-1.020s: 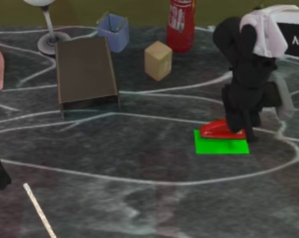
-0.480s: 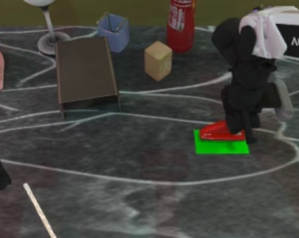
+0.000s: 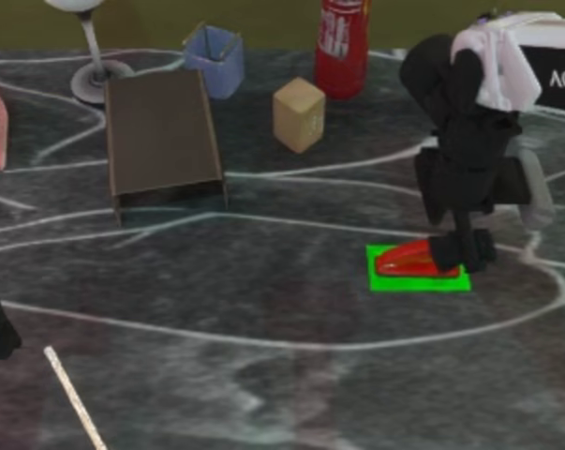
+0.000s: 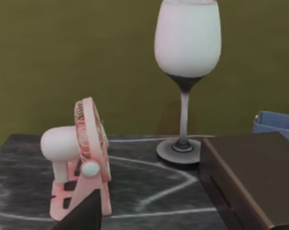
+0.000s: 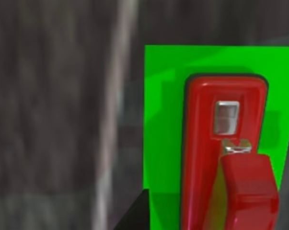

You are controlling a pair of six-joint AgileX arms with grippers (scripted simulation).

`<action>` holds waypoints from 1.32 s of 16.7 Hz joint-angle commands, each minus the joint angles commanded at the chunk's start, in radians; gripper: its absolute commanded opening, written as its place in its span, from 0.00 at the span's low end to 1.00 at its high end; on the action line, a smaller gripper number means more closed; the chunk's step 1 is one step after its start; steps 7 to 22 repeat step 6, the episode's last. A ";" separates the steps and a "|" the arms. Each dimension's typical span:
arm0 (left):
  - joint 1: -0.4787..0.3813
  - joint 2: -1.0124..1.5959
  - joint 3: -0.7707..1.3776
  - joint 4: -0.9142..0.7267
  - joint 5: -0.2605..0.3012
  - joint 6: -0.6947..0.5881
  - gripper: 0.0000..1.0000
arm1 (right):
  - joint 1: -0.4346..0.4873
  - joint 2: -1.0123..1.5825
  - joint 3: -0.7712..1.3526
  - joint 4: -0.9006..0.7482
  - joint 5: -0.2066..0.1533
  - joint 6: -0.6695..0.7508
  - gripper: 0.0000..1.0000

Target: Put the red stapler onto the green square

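Left arm: parked at the worktop's left edge, about 9 o'clock from centre, only a dark part of it showing in the top view; whether its jaws are apart or together cannot be told.
Green square (image 3: 419, 277): flat on the worktop (image 3: 263, 375) at roughly 4 o'clock from centre, on the right half.
Red stapler (image 3: 411, 259): lying on the green square, its long axis running along the patch; the right wrist view shows its red body (image 5: 224, 143) sitting inside the green square's (image 5: 163, 120) edges, with green visible on both sides.
Right gripper (image 3: 462, 251): down at the stapler's right-hand end, jaws open, the red stapler released there.
Dark brown box (image 3: 160, 131): at 11 o'clock from centre, well apart from the patch.
Tan box (image 3: 298, 113): at 12 o'clock, just beside the red cylinder.
Red cylinder (image 3: 343, 42): upright at the far edge, white label on it.
Blue container (image 3: 215, 58): far edge, next to the brown box.
Wine glass (image 4: 186, 72): upright at the far left corner.
Pink fan (image 4: 79, 160): left edge, near the glass.
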 joint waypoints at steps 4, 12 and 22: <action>0.000 0.000 0.000 0.000 0.000 0.000 1.00 | 0.000 0.000 0.000 0.000 0.000 0.000 1.00; 0.000 0.000 0.000 0.000 0.000 0.000 1.00 | 0.000 0.000 0.000 0.000 0.000 0.000 1.00; 0.000 0.000 0.000 0.000 0.000 0.000 1.00 | 0.000 0.000 0.000 0.000 0.000 0.000 1.00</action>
